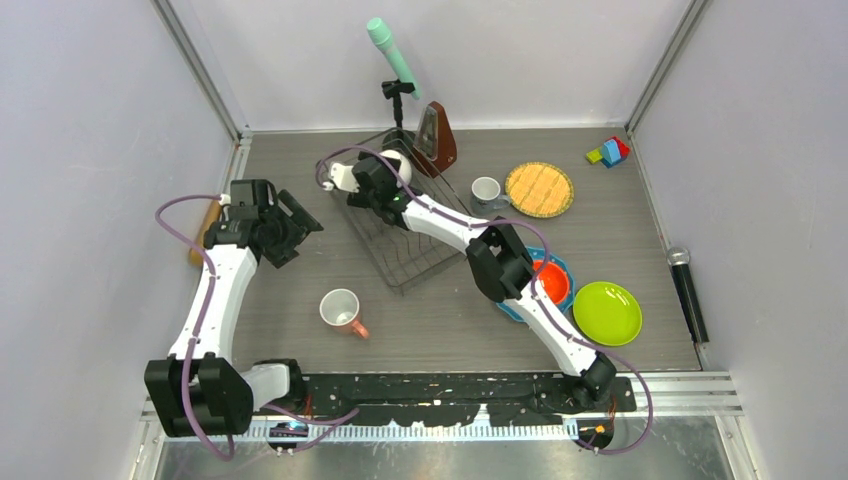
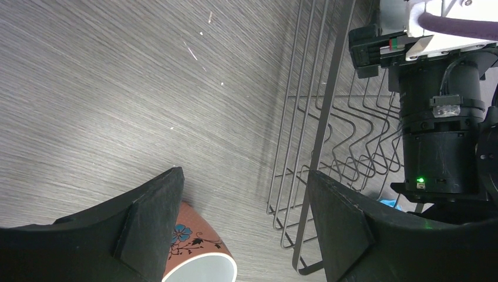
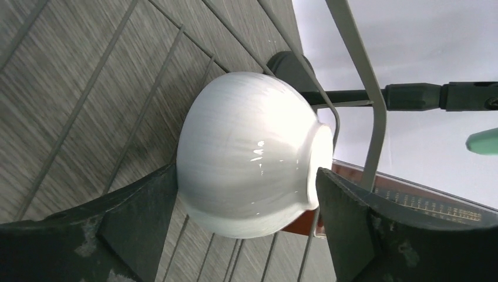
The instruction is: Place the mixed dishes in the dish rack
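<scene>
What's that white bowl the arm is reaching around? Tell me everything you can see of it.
The white bowl is round, plain and glossy, ceramic by its look, with a low foot ring. It is tipped on its side at the far end of the black wire rack, foot ring beside one jaw. The right arm's jaws stand close on either side of it; whether they press it cannot be told. Its inside is hidden.

Right arm (image 1: 450, 225) is stretching across dish rack (image 1: 400, 262); metronome (image 1: 437, 140) is crowding its far corner; desk (image 1: 290, 285) left of rack is holding a mug.
</scene>
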Controlling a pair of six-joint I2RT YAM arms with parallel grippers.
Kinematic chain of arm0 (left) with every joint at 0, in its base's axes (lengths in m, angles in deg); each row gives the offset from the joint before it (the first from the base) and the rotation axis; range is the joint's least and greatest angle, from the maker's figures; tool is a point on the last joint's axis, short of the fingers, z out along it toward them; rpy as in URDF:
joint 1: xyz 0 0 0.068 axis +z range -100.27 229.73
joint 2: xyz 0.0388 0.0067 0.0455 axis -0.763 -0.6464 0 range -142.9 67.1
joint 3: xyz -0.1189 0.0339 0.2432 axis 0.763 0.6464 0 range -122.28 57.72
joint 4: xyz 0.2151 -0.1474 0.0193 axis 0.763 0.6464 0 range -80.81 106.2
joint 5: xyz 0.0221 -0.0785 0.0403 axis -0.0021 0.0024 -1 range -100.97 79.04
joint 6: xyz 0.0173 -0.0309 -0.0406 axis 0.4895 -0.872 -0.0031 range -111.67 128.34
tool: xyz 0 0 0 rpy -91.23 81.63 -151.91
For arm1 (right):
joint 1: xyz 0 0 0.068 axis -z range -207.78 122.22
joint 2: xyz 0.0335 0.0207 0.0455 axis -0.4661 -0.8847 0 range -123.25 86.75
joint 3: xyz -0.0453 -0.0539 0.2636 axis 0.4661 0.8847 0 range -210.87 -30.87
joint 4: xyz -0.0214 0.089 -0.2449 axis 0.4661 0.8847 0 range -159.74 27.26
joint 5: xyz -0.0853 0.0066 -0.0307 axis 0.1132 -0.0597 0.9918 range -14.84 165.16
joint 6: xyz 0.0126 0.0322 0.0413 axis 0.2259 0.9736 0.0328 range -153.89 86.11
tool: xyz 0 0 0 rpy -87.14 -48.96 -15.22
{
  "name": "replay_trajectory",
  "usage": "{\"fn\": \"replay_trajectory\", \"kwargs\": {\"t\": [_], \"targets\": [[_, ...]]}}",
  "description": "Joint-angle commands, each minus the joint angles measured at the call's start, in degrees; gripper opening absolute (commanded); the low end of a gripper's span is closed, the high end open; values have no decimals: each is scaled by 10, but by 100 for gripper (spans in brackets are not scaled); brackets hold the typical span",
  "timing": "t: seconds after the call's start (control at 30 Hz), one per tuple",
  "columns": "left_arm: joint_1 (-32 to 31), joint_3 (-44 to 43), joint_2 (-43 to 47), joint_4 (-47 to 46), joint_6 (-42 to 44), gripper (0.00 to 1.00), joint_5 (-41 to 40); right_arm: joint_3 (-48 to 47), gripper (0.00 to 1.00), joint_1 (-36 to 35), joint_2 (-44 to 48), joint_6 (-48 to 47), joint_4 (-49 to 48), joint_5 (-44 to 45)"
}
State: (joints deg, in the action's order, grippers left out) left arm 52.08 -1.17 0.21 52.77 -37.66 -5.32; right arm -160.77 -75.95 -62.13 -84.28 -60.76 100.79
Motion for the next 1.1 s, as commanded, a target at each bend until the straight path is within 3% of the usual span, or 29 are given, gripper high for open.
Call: {"fn": "replay_trajectory", "kwargs": {"t": [0.0,0.43,0.73,0.83,0.93,1.07], "targets": [[4,3,18,1,11,80,8,-35,98,-4,27,74,37,-38],[4,-2,24,5,14,80,18,68,100,-4,141,171,4,-124],[3,-4,-1,-17,36,79,79,158,99,1,238,383,-25,-76],[4,-11,-10,-17,37,79,90,193,86,6,261,482,-10,-79],[3,-11,-8,-20,38,79,89,233,62,8,290,560,-20,-85],[3,0,-1,-29,34,78,95,259,47,12,298,626,-31,-83]]}}
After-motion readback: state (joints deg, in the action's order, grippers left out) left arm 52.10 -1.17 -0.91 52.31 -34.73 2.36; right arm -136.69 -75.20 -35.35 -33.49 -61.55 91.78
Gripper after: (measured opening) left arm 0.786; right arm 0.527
